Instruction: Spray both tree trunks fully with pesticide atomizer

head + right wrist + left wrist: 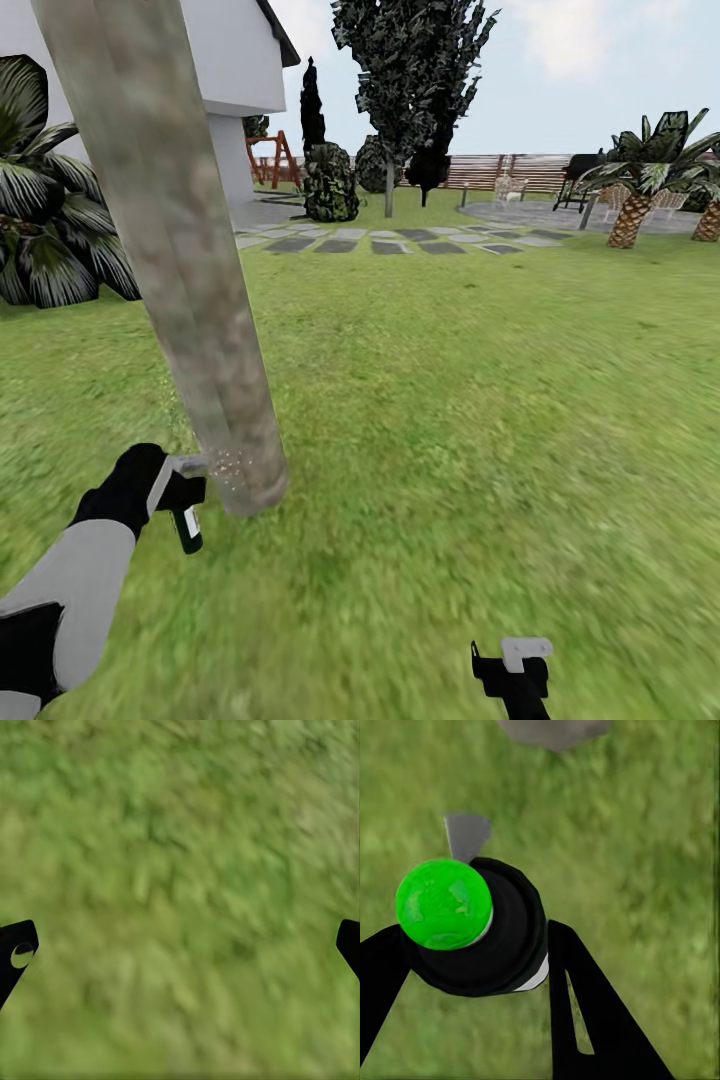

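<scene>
Black pesticide atomizer (187, 527) clamped in left gripper (178, 478).

You have one tree trunk (190, 290) at ten o'clock, one spray bottle (187, 528), two palms (640, 190) at two o'clock

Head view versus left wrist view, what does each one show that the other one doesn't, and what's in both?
Head view alone: the leaning tree trunk full length, whitish pesticide specks near its base, the open right gripper, palms, house and fence. Left wrist view alone: a bright green ball on top of the pesticide atomizer. Both: the left gripper shut on the atomizer, the trunk's base, and grass.
</scene>
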Robot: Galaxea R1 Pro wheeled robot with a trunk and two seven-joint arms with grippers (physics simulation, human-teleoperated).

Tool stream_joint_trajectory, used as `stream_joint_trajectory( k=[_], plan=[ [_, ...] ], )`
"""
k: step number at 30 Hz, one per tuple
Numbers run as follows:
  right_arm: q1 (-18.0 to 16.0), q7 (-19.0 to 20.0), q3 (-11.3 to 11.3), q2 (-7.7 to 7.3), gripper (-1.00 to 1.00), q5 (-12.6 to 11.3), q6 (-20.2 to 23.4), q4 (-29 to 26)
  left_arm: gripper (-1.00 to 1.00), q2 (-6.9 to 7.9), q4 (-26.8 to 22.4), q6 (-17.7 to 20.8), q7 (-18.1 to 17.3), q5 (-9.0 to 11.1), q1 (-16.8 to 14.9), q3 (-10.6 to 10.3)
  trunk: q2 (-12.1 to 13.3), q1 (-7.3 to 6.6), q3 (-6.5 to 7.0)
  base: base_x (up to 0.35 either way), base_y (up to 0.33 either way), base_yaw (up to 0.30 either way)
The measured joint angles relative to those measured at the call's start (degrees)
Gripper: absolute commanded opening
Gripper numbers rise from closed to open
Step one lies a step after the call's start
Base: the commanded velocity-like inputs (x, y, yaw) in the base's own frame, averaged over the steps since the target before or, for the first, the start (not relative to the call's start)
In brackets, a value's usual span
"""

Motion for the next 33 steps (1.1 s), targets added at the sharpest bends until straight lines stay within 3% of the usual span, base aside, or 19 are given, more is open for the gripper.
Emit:
stream_joint_trajectory(
  k=[4, 6, 9, 10, 15, 26, 33],
  plan=[
    [0.0, 0.01, 0.0, 0.0, 1.0, 0.0, 0.0, 0.0, -1.0, -2.18, 0.03, 0.31, 0.0, -0.08, -2.2, -0.03, 0.0, 0.0, 0.0, 0.0, 0.0, 0.0],
    [0.0, 0.02, -0.01, 0.0, 1.0, -0.01, 0.0, 0.0, -1.0, -1.38, 0.15, 0.3, 0.02, -0.68, -2.47, -0.04, 0.0, 0.0, 0.0, 0.0, 0.0, 0.0],
    [0.0, 0.05, 0.01, 0.0, 1.0, -0.02, 0.0, 0.0, -1.0, 2.74, 0.36, 0.32, 0.04, -1.29, -2.44, -0.07, 0.0, 0.0, 0.0, 0.0, 0.0, 0.0],
    [0.0, 0.04, 0.0, 0.0, 1.0, -0.02, 0.0, 0.0, -1.0, 3.2, 0.39, 0.33, 0.01, -0.68, -2.2, -0.1, 0.0, 0.0, 0.0, 0.0, 0.0, 0.0],
    [-0.01, 0.04, 0.0, 0.01, 1.0, -0.03, -0.01, 0.02, -1.0, 3.04, 0.18, 0.35, 0.0, -0.51, -1.68, -2.54, 0.0, 0.0, 0.0, 0.021, -0.042, 0.162],
    [0.0, 0.07, 0.01, 0.0, 1.0, -0.02, -0.02, 0.01, -1.0, 3.04, 0.08, 0.24, 0.0, -0.43, -1.67, -2.84, 0.0, -0.01, 0.0, 0.157, -0.21, 0.023],
    [0.0, 0.07, 0.01, 0.0, 1.0, -0.02, -0.02, 0.01, -1.0, 3.06, 0.07, 0.26, 0.0, -0.44, -1.67, -2.89, 0.0, 0.02, 0.0, -0.199, -0.214, 0.0]
  ],
)
